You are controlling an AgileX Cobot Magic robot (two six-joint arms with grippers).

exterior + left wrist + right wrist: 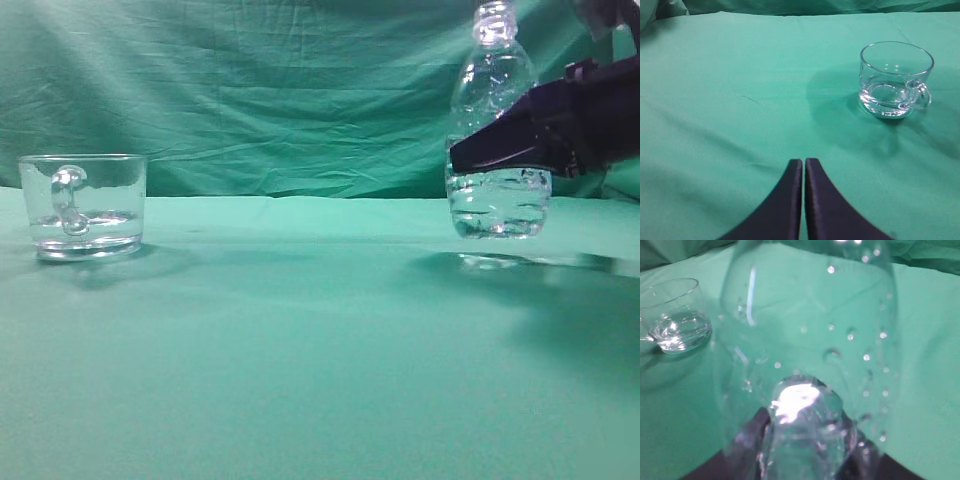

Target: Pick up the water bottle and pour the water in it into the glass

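The right hand (500,155) has the water bottle (497,130) held across its middle, its dark fingers (505,148) opening round the ribbed body. The bottle stands upright and is lifted clear of the desk (300,340); a pale reflection sits on the green cloth just beneath its base. It has no cap that I can make out, and its neck runs up to the top edge of the exterior view. The water (498,205) fills only the bottom part of the bottle, below the hand's grip, while droplets cling to the inside of the empty upper walls.

The glass (84,205) sits on the desk well apart from the bottle, far off to the bottle's left in the exterior view. It rests upright on its thick base, its rounded handle (70,200) facing the camera. A shallow layer of clear liquid lies in its bottom.

The left hand (803,162) holds nothing; its two dark fingers (785,200) are pressed together with only a thin slit between them. It hovers over bare green cloth, with the glass ahead of it and to its right, well apart from it. A crumpled green sheet (250,90) hangs behind the desk as a backdrop.
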